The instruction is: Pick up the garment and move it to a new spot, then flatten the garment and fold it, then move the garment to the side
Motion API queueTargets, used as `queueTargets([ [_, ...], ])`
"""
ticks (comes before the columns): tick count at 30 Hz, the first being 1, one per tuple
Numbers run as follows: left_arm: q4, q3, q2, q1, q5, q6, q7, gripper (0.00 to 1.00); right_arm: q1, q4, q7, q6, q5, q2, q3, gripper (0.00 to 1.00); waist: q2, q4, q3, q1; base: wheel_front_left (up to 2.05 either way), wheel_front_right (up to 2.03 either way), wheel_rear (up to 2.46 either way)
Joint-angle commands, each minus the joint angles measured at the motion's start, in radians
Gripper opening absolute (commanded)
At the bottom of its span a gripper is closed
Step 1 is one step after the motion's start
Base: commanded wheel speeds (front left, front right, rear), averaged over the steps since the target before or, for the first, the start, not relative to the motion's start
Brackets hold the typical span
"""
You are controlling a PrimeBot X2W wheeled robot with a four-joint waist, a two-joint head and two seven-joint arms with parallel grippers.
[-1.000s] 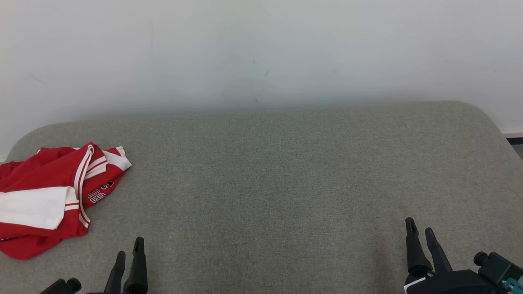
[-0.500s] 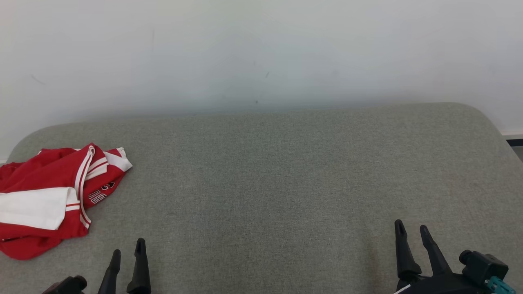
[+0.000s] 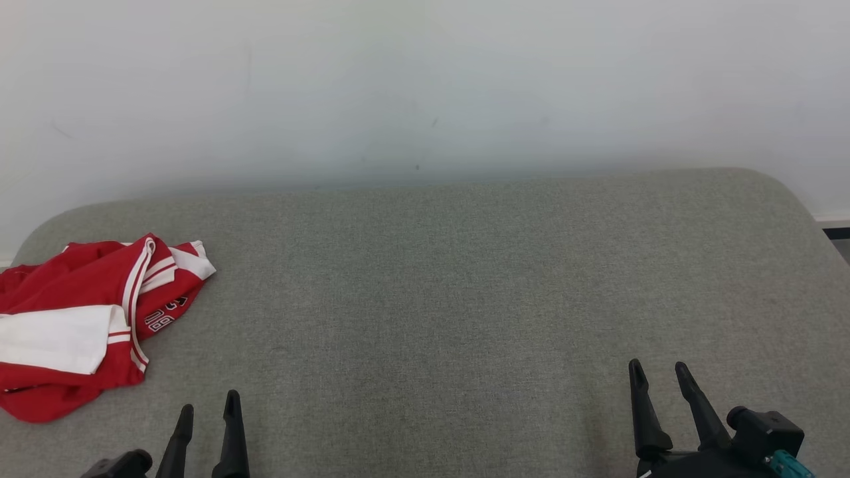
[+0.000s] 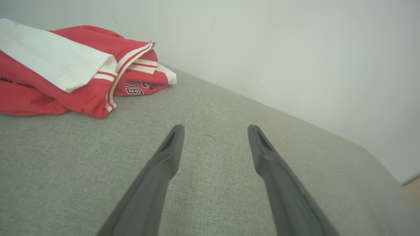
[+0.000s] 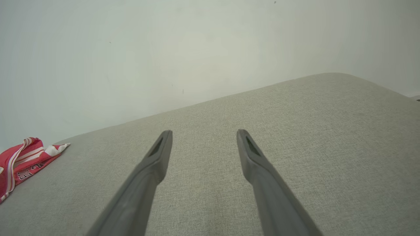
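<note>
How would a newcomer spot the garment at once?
Start at the grey cushioned surface against the white wall. At its left edge lies the garment, a crumpled heap. It is red with white panels, stripes and lettering, unlike the plain grey around it.

A grey-green fabric surface (image 3: pixel 465 279) with rounded corners meets a plain white wall (image 3: pixel 425 86).

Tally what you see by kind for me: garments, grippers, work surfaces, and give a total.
Garments: 1, the crumpled red and white jersey garment, lying at the left end.
Grippers: 2, the left gripper and right gripper, jaws open, both empty.
Work surfaces: 1, the grey fabric-covered surface.
Total: 4.
</note>
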Motion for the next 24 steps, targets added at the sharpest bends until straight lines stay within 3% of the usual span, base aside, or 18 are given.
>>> queueTargets([
  [1, -0.009, -0.001, 0.006, 0.003, 0.027, 0.002, -0.01, 1.0, -0.002, -0.003, -0.011, -0.001, -0.033, -0.005, 0.002, 1.0, 0.0, 0.0, 0.0, 0.0, 0.0, 0.0, 0.0],
  [24, -0.003, -0.009, 0.007, 0.019, 0.147, 0.013, -0.058, 1.0, 0.012, 0.016, -0.059, -0.002, -0.245, -0.005, 0.014, 1.0, 0.0, -0.001, -0.011, 0.0, 0.0, 0.0, 0.0],
])
